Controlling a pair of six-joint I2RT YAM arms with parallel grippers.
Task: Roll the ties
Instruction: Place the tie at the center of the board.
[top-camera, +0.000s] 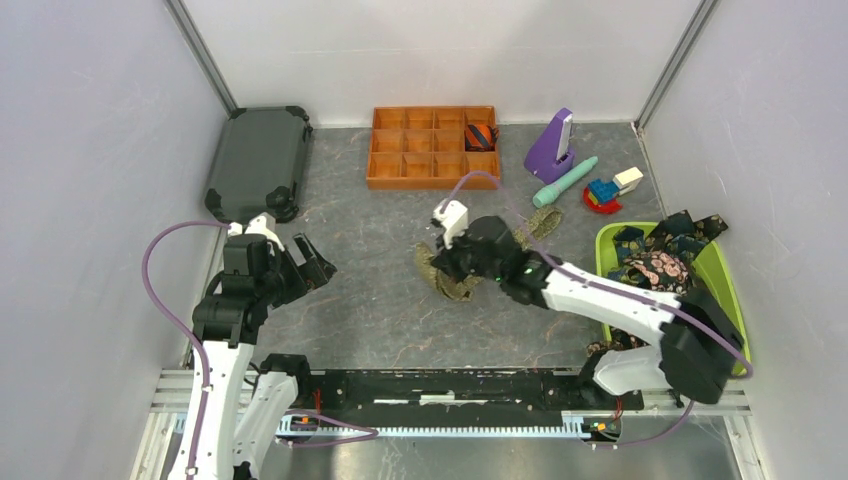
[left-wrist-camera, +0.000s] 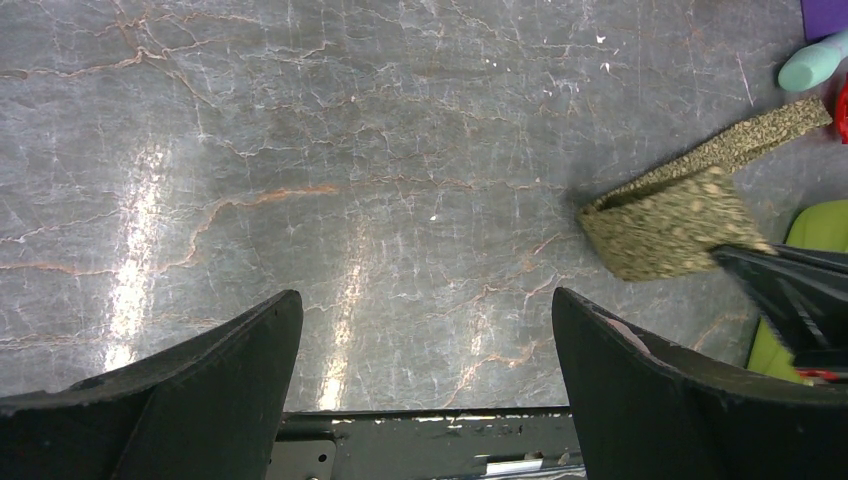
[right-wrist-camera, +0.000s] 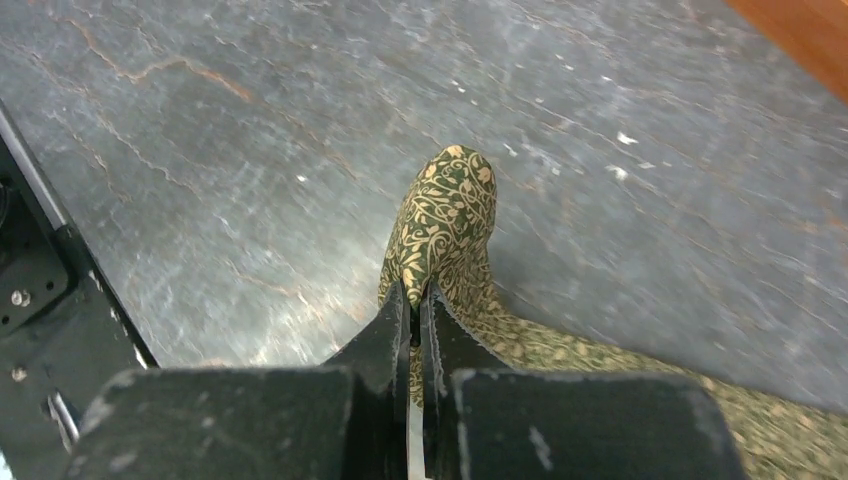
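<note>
Item: tie (right-wrist-camera: 447, 210), fold pinched tight in our right gripper (right-wrist-camera: 415, 300); left gripper (left-wrist-camera: 425, 300) spread, idle. Risk, we judge: thin pinch slips, roll unravels.

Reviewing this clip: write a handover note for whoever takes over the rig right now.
Left hand: open, empty, over the table at its left side.
Right hand: shut on a fold of the olive-green tie, mid-table.
Done: one striped tie rolled, in a right-end compartment of the orange tray.
Left: roll the olive one; dark ties wait in the green bin.
</note>
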